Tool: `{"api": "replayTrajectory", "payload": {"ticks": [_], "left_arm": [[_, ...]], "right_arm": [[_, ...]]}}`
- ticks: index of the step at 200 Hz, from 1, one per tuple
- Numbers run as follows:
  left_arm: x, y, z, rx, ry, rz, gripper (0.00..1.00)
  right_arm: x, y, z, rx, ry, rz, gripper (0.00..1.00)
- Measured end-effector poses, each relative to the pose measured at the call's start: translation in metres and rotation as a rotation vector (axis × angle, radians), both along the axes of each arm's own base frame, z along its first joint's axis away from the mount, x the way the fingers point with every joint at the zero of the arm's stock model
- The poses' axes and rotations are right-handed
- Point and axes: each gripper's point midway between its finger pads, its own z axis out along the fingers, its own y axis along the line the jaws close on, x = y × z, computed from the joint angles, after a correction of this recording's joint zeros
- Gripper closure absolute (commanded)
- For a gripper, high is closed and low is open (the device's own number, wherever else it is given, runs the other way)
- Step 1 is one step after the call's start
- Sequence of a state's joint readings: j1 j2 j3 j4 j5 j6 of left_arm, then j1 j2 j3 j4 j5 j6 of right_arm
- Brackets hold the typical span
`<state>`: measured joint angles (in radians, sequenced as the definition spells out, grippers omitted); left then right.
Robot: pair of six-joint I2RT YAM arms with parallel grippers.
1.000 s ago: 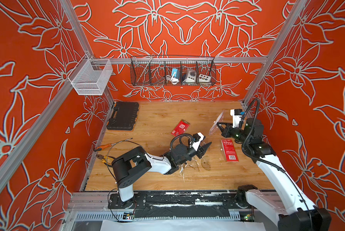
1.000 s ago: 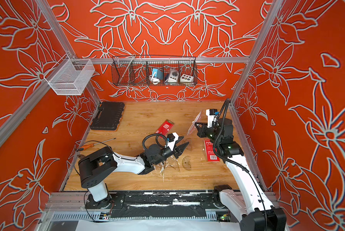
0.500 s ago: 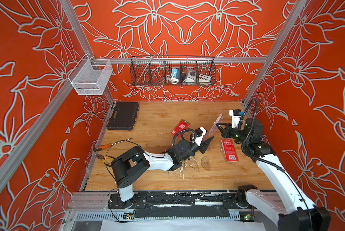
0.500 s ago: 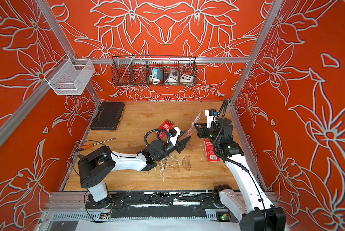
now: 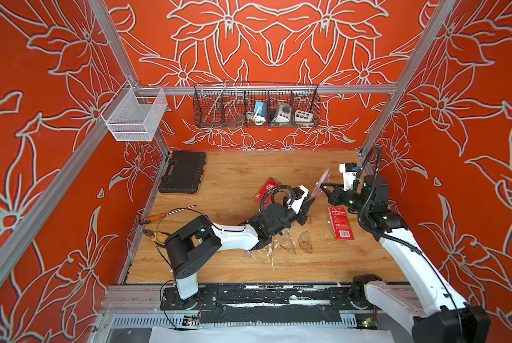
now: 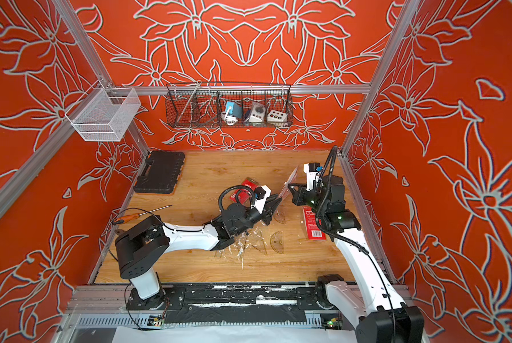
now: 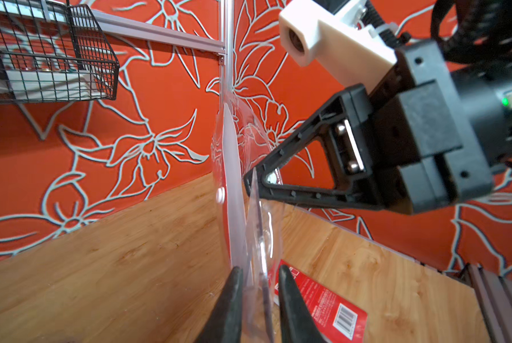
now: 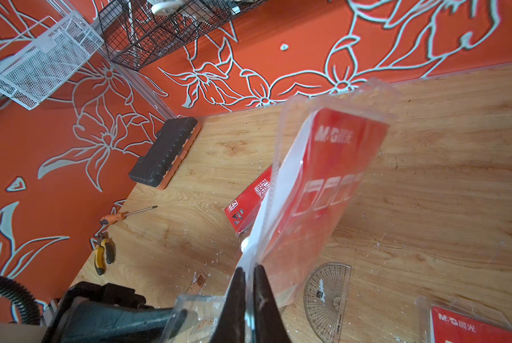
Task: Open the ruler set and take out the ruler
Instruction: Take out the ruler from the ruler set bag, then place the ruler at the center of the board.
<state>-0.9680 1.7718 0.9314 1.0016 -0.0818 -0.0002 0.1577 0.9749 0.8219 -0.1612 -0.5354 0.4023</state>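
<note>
The ruler set (image 5: 323, 181) (image 6: 290, 182) is a clear plastic sleeve with a red card inside. It hangs tilted in the air at the right of the table. My right gripper (image 5: 321, 187) (image 8: 249, 276) is shut on one long edge of the sleeve (image 8: 323, 178). My left gripper (image 5: 310, 202) (image 6: 277, 199) comes from below, and its jaws (image 7: 259, 279) have narrowed onto the clear lower end of the sleeve (image 7: 234, 178). I cannot make out the ruler inside the sleeve.
On the wood lie a red pack (image 5: 341, 222), a second red pack (image 5: 268, 188), a clear protractor (image 5: 305, 242) and clear pieces (image 5: 278, 246) beside the left arm. A black case (image 5: 183, 172), screwdriver (image 5: 159, 215) and pliers (image 5: 154, 234) are at the left. A wire basket (image 5: 256, 107) hangs on the back wall.
My left gripper has risen toward the right, reached the lower end of the ruler set and narrowed its jaws onto it. The right arm has held still.
</note>
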Motion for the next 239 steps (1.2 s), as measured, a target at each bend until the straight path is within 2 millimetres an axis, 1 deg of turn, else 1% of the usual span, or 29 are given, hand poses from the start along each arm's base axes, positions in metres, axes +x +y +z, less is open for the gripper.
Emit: {"api": "replayTrajectory", "payload": {"ticks": [25, 57, 76, 95, 116, 147, 184, 204, 213, 239], "left_arm": [[0.0, 0.0, -0.004, 0.015, 0.007, 0.001, 0.91], [0.003, 0.003, -0.006, 0.019, 0.01, 0.027, 0.95], [0.006, 0.006, -0.004, 0.018, 0.003, 0.05, 0.98], [0.009, 0.012, 0.006, -0.001, -0.012, 0.078, 0.98], [0.01, 0.022, 0.028, -0.057, -0.048, 0.111, 0.98], [0.007, 0.046, 0.058, -0.152, -0.095, 0.149, 0.98], [-0.007, 0.081, 0.081, -0.247, -0.126, 0.174, 0.98], [-0.011, 0.105, 0.098, -0.303, -0.133, 0.188, 0.99], [-0.012, 0.116, 0.109, -0.33, -0.135, 0.186, 0.99], [-0.005, 0.153, 0.142, -0.389, -0.133, 0.183, 1.0]], "right_arm": [[0.0, 0.0, -0.001, -0.001, 0.004, 0.0, 1.0], [-0.001, 0.0, -0.002, -0.002, 0.009, 0.0, 1.0], [-0.001, 0.0, -0.002, -0.003, 0.01, 0.0, 1.0], [-0.001, 0.0, -0.002, -0.004, 0.009, 0.0, 1.0], [-0.001, 0.0, -0.003, -0.005, 0.01, 0.0, 1.0], [0.0, 0.0, -0.004, -0.007, 0.012, 0.001, 1.0], [0.001, -0.001, -0.005, -0.014, 0.011, -0.002, 1.0], [0.001, -0.001, -0.005, -0.016, 0.011, -0.002, 1.0], [0.001, -0.001, -0.005, -0.017, 0.011, -0.002, 1.0], [0.001, -0.001, -0.006, -0.021, 0.012, -0.002, 1.0]]}}
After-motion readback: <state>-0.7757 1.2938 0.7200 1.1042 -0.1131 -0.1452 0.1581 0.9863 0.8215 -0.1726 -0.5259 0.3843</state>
